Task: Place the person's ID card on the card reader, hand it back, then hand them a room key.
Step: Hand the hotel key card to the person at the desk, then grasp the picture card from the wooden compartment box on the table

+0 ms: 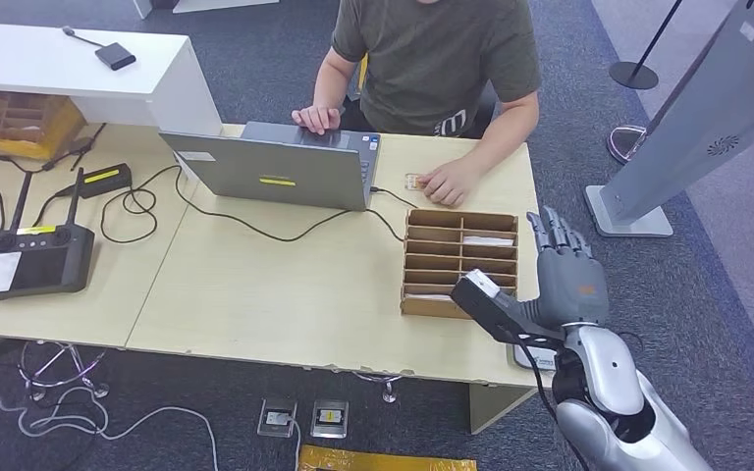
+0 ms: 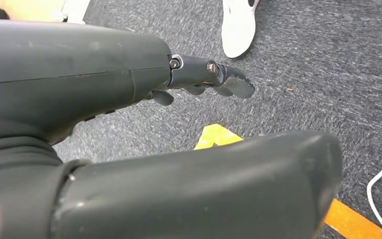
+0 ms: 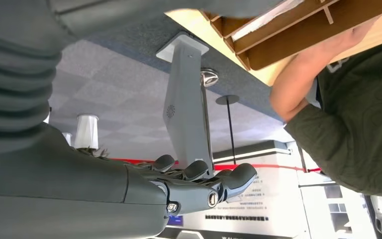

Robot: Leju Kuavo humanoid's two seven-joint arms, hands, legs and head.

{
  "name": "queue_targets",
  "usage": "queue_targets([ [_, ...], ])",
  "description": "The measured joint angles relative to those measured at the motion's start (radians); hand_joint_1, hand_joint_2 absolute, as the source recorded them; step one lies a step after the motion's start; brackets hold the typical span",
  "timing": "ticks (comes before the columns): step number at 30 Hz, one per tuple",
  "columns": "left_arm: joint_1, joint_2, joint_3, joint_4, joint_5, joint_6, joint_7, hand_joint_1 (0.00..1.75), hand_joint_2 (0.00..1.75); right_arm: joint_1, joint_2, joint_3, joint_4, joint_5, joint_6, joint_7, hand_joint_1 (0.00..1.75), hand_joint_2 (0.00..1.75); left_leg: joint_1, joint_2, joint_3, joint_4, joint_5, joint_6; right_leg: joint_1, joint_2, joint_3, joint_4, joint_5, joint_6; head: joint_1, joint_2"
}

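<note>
Across the table sits a person in a dark green shirt, one hand on the laptop. Their other hand rests on a small card lying on the tabletop. A brown cardboard rack with slots holds white cards. My right hand hovers at the table's right edge beside the rack, fingers straight and apart, holding nothing; it appears again as my right hand. A flat pale device lies at the front right corner, mostly hidden under my right arm. My left hand hangs over the floor, empty.
A grey laptop stands mid-table with a cable running to the right. A black remote controller and wires lie on the left. A grey kiosk stand rises right of the table. Someone's white shoe and yellow floor tape are below.
</note>
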Motion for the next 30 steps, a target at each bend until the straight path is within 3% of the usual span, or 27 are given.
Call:
queue_targets([
  [6, 0.000, 0.000, 0.000, 0.000, 0.002, 0.015, 0.000, 0.00, 0.00, -0.013, -0.034, 0.059, 0.004, -0.032, -0.058, 0.022, 0.00, 1.75, 0.000, 0.000, 0.000, 0.000, 0.000, 0.000, 0.000, 0.000, 0.000, 0.000, 0.000, 0.000, 0.000, 0.000],
  [14, -0.001, 0.000, 0.000, 0.000, 0.005, 0.030, 0.000, 0.00, 0.00, -0.008, -0.049, 0.126, 0.041, -0.029, -0.209, 0.046, 0.00, 1.75, 0.000, 0.000, 0.000, 0.000, 0.000, 0.000, 0.000, 0.000, 0.000, 0.000, 0.000, 0.000, 0.000, 0.000],
  [30, -0.001, -0.007, 0.000, 0.000, 0.034, 0.058, 0.000, 0.00, 0.00, 0.026, -0.040, 0.208, 0.127, 0.085, -0.280, 0.070, 0.00, 1.75, 0.000, 0.000, 0.000, 0.000, 0.000, 0.000, 0.000, 0.000, 0.000, 0.000, 0.000, 0.000, 0.000, 0.000],
])
